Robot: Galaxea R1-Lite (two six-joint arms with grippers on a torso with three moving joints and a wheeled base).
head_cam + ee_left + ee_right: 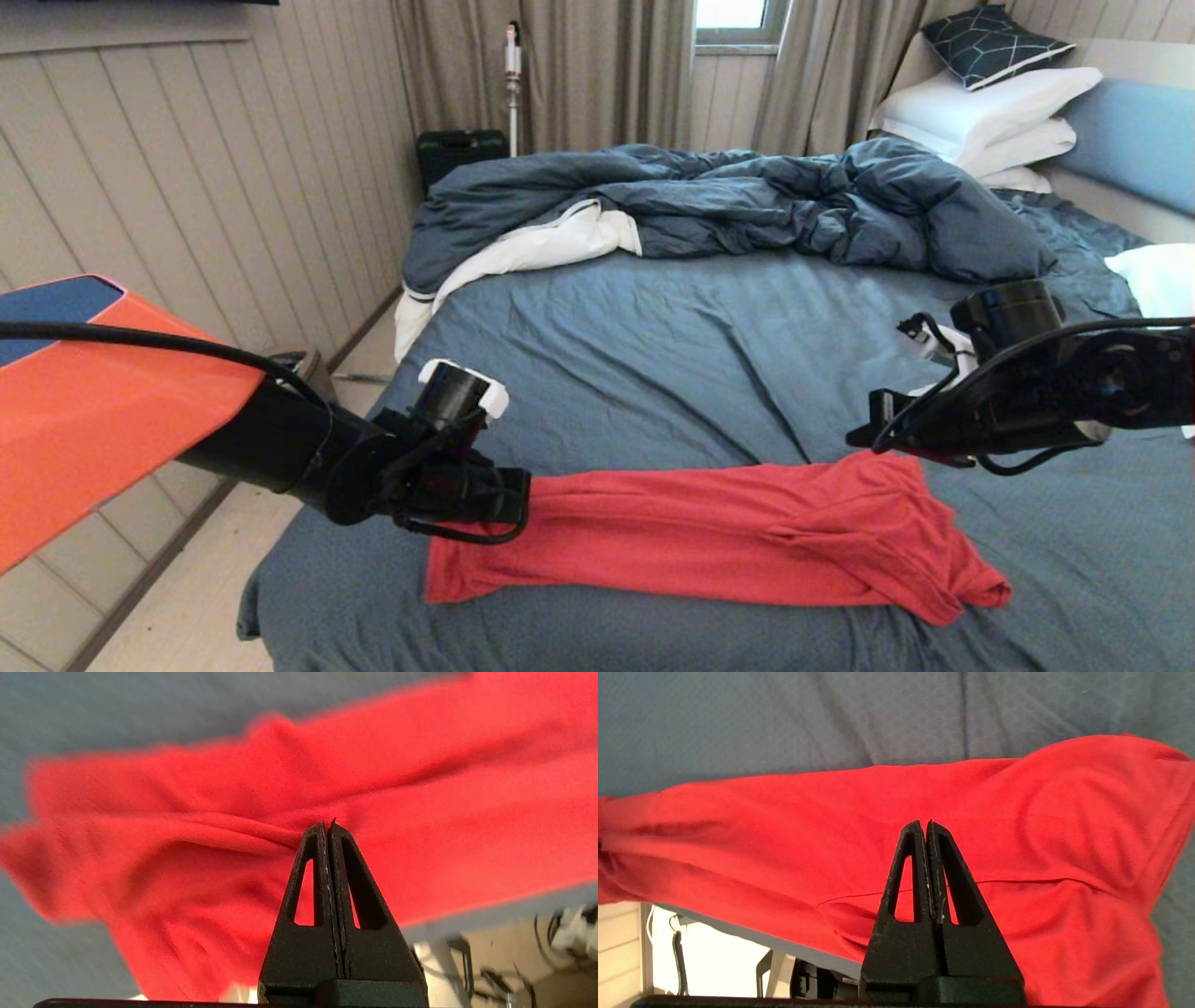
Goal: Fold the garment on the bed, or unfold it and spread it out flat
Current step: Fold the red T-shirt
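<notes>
Red garment (738, 537) lies on the near part of the bed (672, 345), close to the foot edge, stretched into a long band running left-right. Not flat: bunched along its length, folds and a drooping sleeve-like flap at the right end, left end squarer and flatter. Plain red side up, no print showing.

Left hand (523, 499) sits at the garment's left end, low over the bed. Left wrist view: its fingers (345, 868) are pressed together with no gap, tips (328, 828) right at a ridge of red cloth. Cannot tell for sure whether cloth is caught between them; a fold runs straight into the tips.

Right hand (859, 434) hovers over the garment's upper right edge, arm coming in from the right. Right wrist view: fingers (945, 872) also pressed together, tips (923, 826) above the red fabric, a seam line crossing behind them. No fabric visibly pinched, and the cloth under it lies slack.

Blue-grey sheet around the garment is creased, bare between the two arms and further up the mattress.

Further back: rumpled dark blue duvet (728, 201) heaped across the bed, white lining turned out at its left side. Beyond that, at far right, stacked white pillows (990, 117) with a dark patterned cushion (994, 42) on top, against the light blue headboard (1134, 135). Curtains (597, 70) and a dark case (459, 154) on the floor by the far wall.
</notes>
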